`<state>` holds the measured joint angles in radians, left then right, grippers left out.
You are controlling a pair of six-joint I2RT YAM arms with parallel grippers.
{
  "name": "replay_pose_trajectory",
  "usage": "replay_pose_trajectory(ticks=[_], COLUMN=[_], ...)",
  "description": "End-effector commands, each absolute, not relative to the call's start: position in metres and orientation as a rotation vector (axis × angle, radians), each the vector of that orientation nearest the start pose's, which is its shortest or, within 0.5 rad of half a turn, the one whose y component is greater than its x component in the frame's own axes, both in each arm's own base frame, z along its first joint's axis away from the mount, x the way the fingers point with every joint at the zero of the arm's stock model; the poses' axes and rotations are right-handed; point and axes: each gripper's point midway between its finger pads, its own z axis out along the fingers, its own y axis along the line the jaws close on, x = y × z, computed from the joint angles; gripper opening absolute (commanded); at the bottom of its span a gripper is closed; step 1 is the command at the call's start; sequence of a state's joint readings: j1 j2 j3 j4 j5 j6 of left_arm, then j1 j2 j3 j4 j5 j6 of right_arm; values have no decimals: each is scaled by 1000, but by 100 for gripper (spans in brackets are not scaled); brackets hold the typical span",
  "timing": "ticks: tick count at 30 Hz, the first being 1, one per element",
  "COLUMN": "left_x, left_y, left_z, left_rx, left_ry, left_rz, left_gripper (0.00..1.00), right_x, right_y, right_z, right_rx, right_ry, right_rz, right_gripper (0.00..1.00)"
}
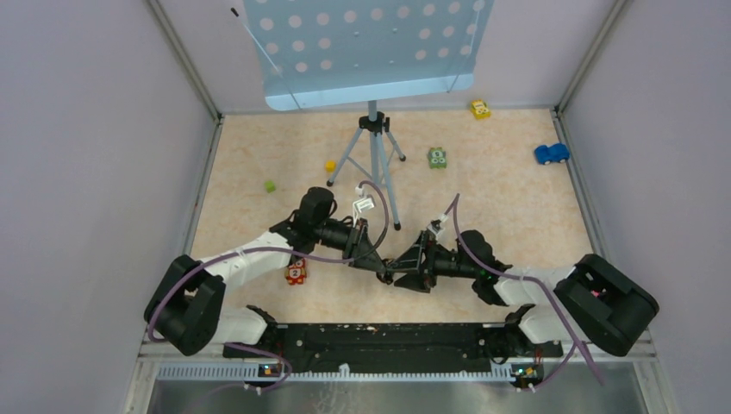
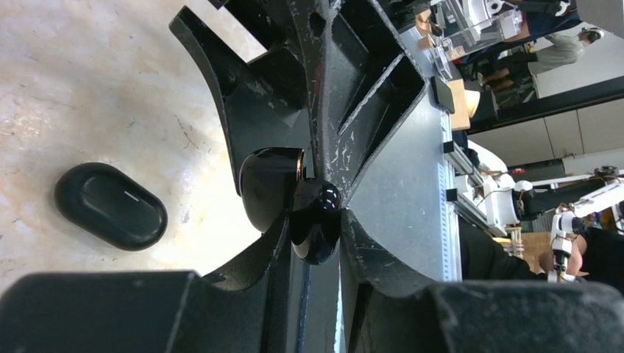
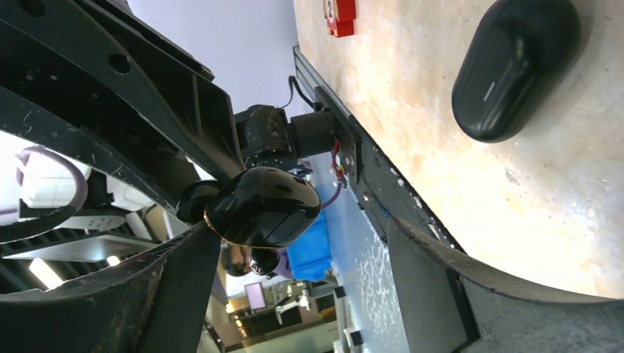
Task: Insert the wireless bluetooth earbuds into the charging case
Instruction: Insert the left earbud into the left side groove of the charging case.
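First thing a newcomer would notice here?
Two grippers meeting tip to tip over the middle of the table: the left gripper pinches a glossy black earbud, with the right gripper open beside it. Close by, the black case lies closed.

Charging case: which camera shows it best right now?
Left wrist: the whole charging case lies on the table, unobstructed. Right wrist cuts it off at the frame's top edge. Top external: I cannot make it out.
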<state>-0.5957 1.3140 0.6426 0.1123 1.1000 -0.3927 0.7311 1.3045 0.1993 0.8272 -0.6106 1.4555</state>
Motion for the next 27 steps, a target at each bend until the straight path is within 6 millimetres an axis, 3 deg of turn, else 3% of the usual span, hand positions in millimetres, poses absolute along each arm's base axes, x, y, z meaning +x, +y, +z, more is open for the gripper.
replay_pose_trajectory(ticks=[1, 10, 17, 22, 27], left_x=[145, 151, 164, 167, 173], left_y=[-298, -303, -305, -305, -308], left_z=[161, 161, 167, 178, 188], left_rx=[969, 887, 679, 591, 417], left_ry=[2022, 2083, 2196, 2209, 2205], left_rz=[-1735, -1753, -1708, -1714, -1765], left_gripper=[0, 0, 0, 0, 0], right_x=[140, 135, 138, 132, 125], right_y=[304, 285, 262, 265, 278], right_z=[144, 146, 166, 185, 187], right_rx=[166, 127, 56, 8, -43], right_ry=[2275, 2282, 2127, 2037, 2026], right_rz=[1856, 1699, 1555, 1591, 1635], right_gripper=[83, 86, 85, 75, 64])
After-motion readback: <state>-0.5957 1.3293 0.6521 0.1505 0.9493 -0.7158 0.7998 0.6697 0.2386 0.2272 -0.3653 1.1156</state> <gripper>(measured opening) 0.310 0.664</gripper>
